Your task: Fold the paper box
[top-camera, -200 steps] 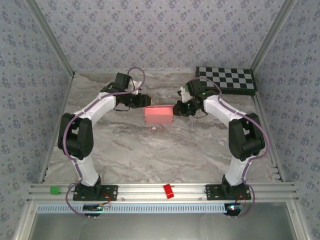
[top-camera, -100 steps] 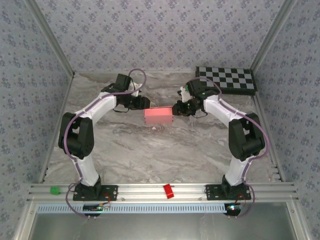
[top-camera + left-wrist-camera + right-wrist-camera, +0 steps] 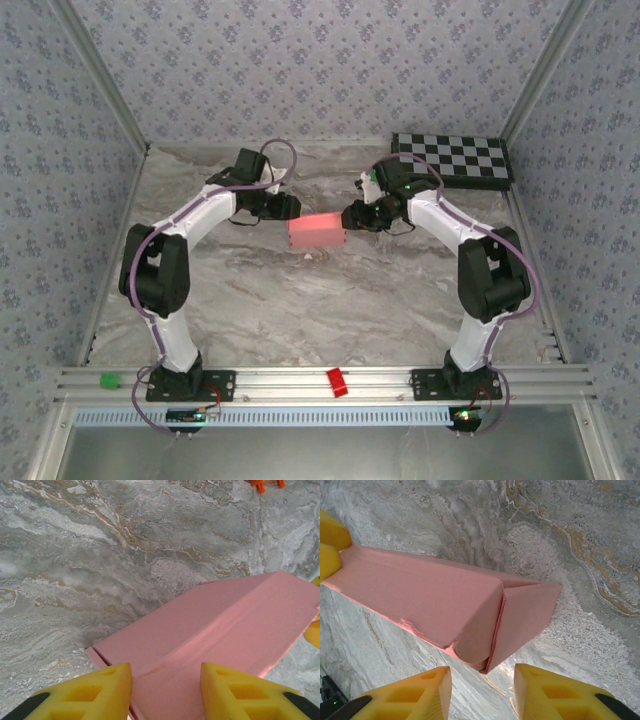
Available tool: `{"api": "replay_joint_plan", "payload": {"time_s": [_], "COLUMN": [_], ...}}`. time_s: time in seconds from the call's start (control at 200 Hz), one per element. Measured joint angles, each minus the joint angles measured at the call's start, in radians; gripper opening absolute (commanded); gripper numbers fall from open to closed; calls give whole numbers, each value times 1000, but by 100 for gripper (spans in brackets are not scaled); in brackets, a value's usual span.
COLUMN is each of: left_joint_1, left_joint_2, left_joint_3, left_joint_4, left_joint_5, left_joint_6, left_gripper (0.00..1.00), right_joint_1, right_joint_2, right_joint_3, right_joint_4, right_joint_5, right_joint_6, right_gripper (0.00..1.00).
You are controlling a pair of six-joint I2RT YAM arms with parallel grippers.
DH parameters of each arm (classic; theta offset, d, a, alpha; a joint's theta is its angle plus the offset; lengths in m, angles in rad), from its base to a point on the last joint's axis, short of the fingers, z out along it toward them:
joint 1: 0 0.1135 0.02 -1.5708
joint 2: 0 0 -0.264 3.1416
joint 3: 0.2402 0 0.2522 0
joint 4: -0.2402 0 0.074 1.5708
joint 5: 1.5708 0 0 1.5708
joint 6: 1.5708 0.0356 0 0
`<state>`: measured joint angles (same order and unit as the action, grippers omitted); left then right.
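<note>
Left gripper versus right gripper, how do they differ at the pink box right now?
Both grippers stand part open at the paper box. One end of the box sits between the left gripper's fingers, while the other end lies just ahead of the right gripper's fingertips. Both have yellow fingers.

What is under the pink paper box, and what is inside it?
Under the paper box lies the marble table; that covered patch cannot be seen. It is folded shut, so the inside is hidden.
</note>
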<state>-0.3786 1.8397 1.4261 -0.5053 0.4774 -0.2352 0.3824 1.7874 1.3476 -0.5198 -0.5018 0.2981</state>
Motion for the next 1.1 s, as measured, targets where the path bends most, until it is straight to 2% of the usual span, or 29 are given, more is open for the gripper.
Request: {"api": "replay_joint_plan", "payload": {"time_s": [0.36, 1.099], "left_joint_1": [-9, -11], "left_joint_2": [3, 4], "left_joint_3": [2, 3], "left_joint_4": [-2, -8], "left_joint_5": [-22, -25], "left_joint_6": [0, 11], "left_gripper": [41, 41], "right_joint_1": [-5, -18], "right_joint_2": [-35, 23], "right_joint_3": [0, 27], "right_joint_4": [64, 82], "right_joint_5": [-38, -38], "right_joint_6": [22, 79], "right_gripper": [46, 45]}}
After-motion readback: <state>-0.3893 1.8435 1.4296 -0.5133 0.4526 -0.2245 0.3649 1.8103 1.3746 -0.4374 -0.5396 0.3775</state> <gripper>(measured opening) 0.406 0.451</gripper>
